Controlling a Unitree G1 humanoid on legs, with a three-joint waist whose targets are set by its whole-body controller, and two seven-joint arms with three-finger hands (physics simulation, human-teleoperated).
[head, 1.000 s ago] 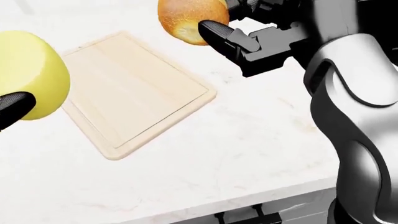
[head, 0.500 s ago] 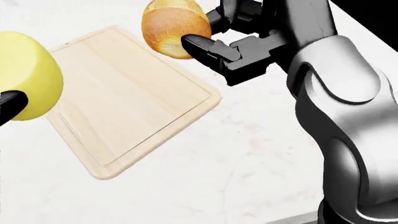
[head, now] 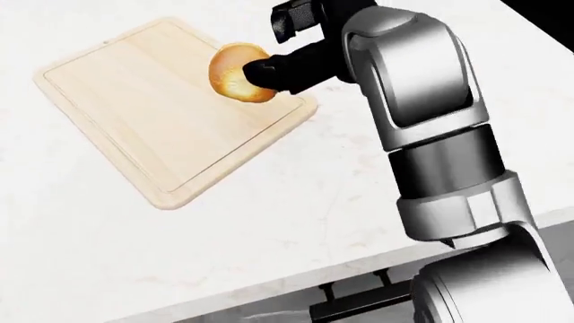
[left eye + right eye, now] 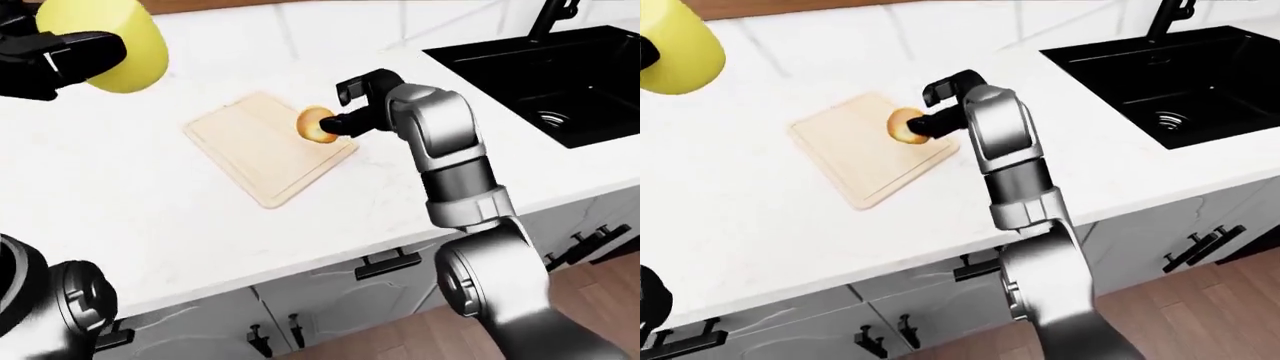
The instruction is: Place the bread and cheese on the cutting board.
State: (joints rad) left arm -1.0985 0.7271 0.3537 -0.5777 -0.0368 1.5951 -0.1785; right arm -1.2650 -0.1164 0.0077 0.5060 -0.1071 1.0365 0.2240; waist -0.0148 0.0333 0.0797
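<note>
Right hand [image 3: 269,67] has its fingers clamped on the bread [image 3: 235,73], low over the cutting board's [image 3: 134,101] right edge. Left hand [image 4: 55,56] grips the cheese [image 4: 120,41] up high. Letting go here, that bun could roll onto the table [image 3: 314,222].

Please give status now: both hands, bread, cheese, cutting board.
Right robot hand shut on bread, low over cutting board right edge. Left robot hand shut on cheese, held high, off the board. Board bare, nothing in the way.
</note>
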